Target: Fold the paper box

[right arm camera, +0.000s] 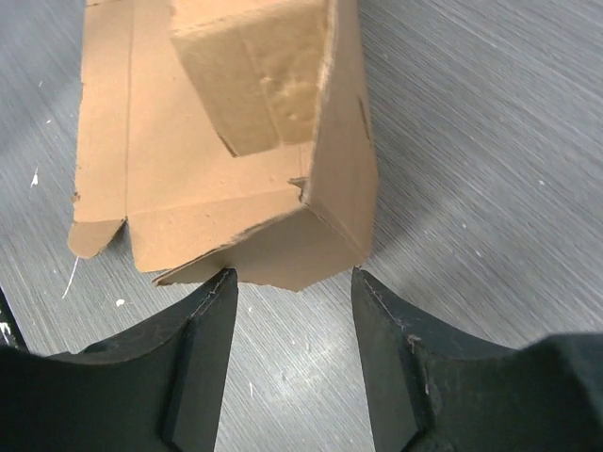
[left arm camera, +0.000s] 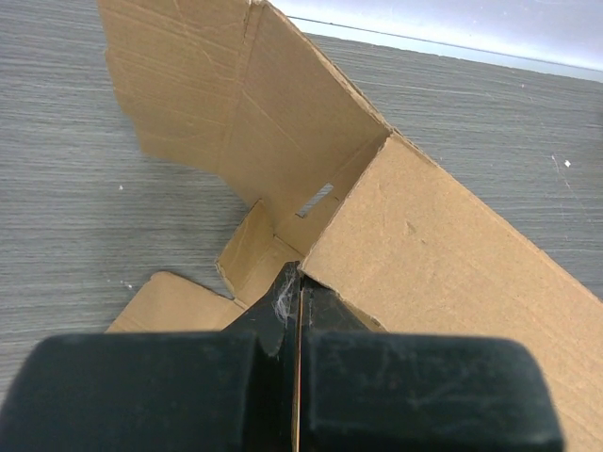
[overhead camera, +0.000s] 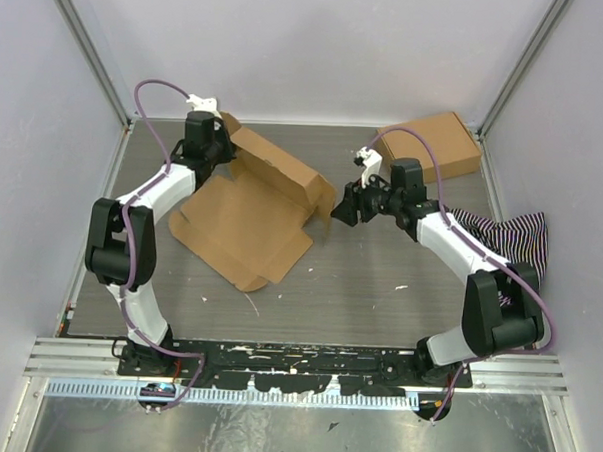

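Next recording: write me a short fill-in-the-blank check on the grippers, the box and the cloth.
The left gripper is ___ on an edge of the paper box.
The right gripper has its jaws ___, one on each side of a box corner.
The crumpled cloth is patterned in black-and-white ___.
Missing words: shut; open; stripes.

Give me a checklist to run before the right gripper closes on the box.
1. Left gripper shut on the paper box at its raised wall: ok.
2. Right gripper open, jaws either side of the box's raised corner: ok.
3. Right fingertips clear of the cardboard: cannot tell.
4. Near flaps folded up: not ok, they lie flat on the table.
5. Striped cloth and flat carton apart from the box: ok.
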Tool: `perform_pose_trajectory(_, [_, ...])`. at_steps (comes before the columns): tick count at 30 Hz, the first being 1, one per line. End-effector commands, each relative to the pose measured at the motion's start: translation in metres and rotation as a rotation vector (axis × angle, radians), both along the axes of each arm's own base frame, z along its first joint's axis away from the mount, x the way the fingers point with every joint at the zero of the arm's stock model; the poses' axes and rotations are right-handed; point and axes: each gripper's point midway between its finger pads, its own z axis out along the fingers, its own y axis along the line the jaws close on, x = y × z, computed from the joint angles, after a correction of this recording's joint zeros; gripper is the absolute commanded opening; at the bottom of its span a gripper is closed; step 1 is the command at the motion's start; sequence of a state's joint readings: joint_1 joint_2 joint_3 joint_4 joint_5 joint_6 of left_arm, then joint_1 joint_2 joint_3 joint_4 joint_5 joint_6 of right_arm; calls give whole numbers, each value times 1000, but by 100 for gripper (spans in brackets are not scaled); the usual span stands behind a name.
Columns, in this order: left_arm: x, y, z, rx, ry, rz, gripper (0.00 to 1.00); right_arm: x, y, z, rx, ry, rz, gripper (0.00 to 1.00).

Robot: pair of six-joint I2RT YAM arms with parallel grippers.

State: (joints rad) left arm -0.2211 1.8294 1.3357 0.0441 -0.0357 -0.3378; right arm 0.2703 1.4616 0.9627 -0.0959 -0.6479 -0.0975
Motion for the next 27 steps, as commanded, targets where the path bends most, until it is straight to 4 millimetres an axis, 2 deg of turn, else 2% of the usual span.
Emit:
perform_pose_trajectory(1, [-4,8,-25,36,94,22,0,7,22,22,30,-140,99,57])
perform_pose_trajectory(9, [-11,8,-36,38,147,20,0,22,50,25,70,-149,165,57])
perform_pose_trajectory(20, [-15,11,-56,60,183,20,0,35,67,17,66,-157,187,57])
perform_pose_trajectory(27, [-21,11,-58,63,195,16,0,70,62,5,-3,-213,33,57])
